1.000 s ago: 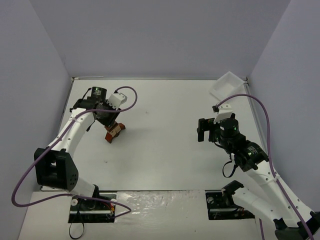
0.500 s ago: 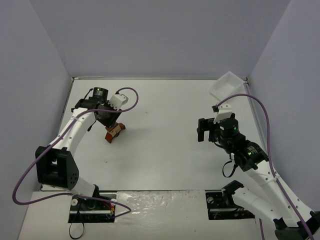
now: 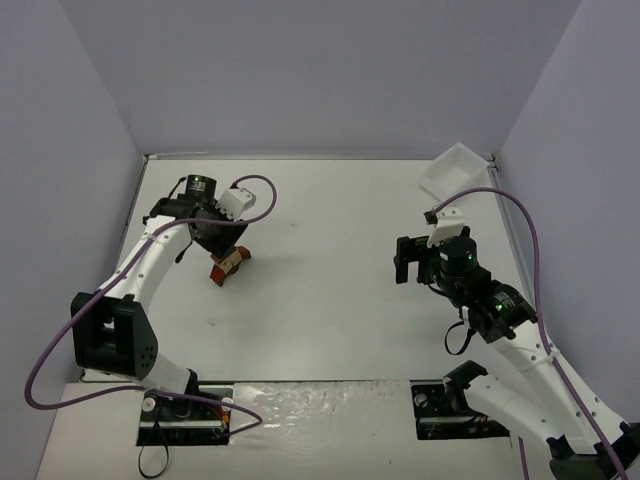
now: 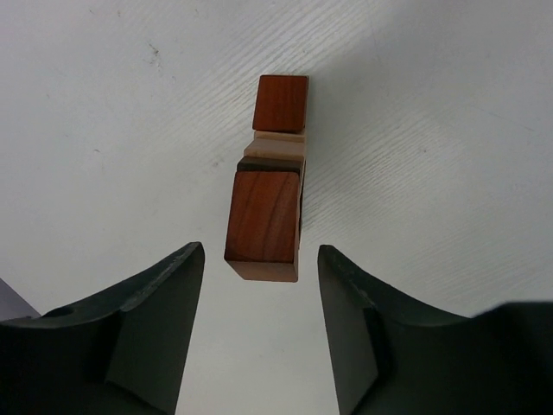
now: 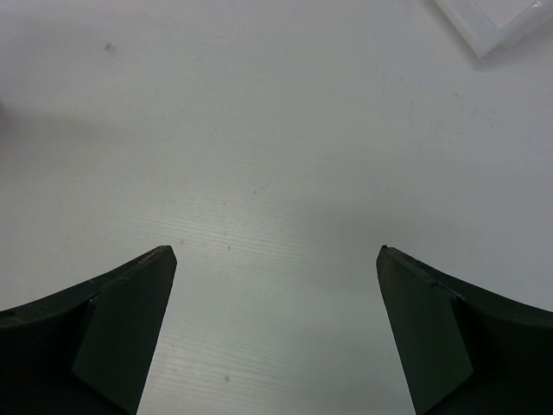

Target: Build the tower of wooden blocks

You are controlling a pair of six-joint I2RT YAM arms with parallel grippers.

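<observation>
White surface (image 3: 330, 300) with two arms, seen from above and from each wrist. The one container, a white tray (image 3: 452, 170), lies at the far right corner of the surface, well apart from both arms; the top view shows its whole outline, whereas the right wrist view catches only one corner of it (image 5: 497, 22), and neither view shows any block in it. The tower (image 3: 229, 262) stands on the left half of the surface, directly under the left pincer (image 3: 222, 240). From above it reads as a small tan and red-brown cluster, partly hidden by the pincer. The left wrist view resolves its blocks (image 4: 263, 226): a large red-brown face nearest the camera, then a dark brown edge, a pale tan piece, and a second red-brown block farthest away. In the same view the left pincer (image 4: 259, 252) is spread, one finger on each side of the nearest block, with a strip of surface visible on both sides, so neither finger touches it. The right pincer (image 3: 405, 258) hangs over the right half of the surface; its wrist view shows it (image 5: 276, 255) spread wide, gripping nothing.
</observation>
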